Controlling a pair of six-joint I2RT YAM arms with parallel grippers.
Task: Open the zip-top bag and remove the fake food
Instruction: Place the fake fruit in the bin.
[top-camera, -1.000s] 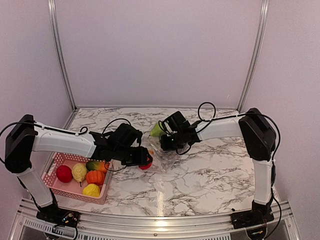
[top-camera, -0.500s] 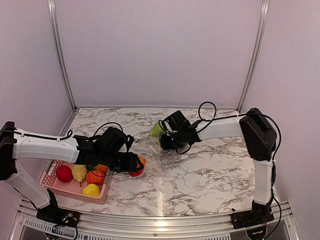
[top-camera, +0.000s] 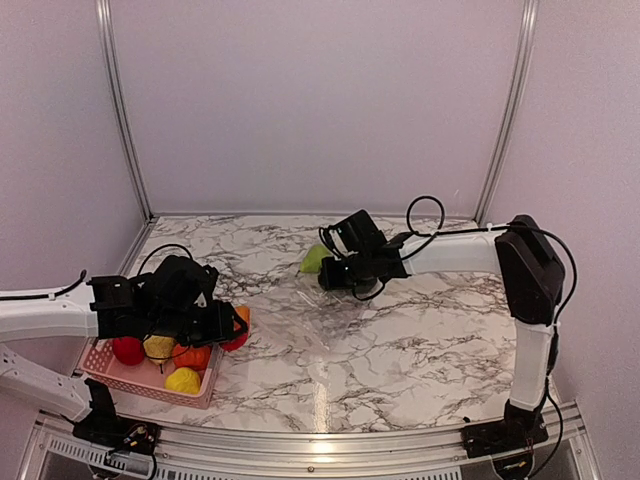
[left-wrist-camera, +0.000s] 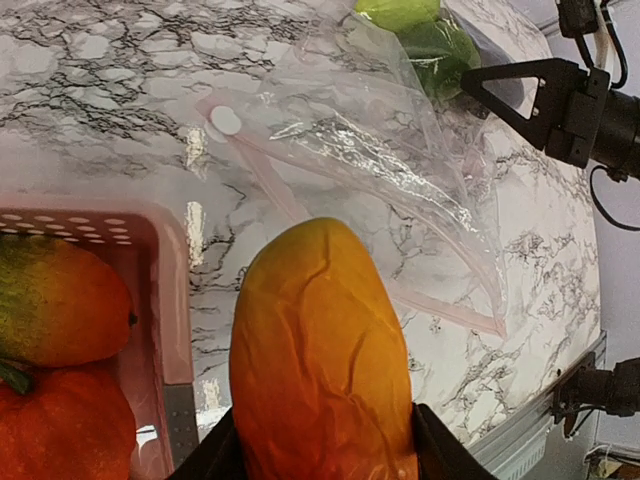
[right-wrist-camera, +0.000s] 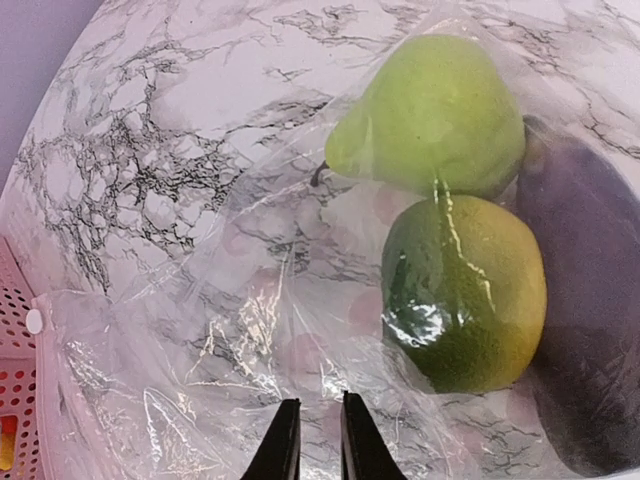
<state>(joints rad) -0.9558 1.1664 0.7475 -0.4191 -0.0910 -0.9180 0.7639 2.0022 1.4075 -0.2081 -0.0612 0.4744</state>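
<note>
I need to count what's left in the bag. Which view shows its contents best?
Right wrist: through the clear bag a pear, a green-yellow fruit and an eggplant show close up. Top view shows only the pear as a green speck; left wrist catches two green pieces at its top edge.

Bright, even overhead light; shadows soft. Glare streak on marble table (top-camera: 319, 398) near front edge. Glints across zip-top bag (left-wrist-camera: 370, 155). My wrist views bend at edges.
</note>
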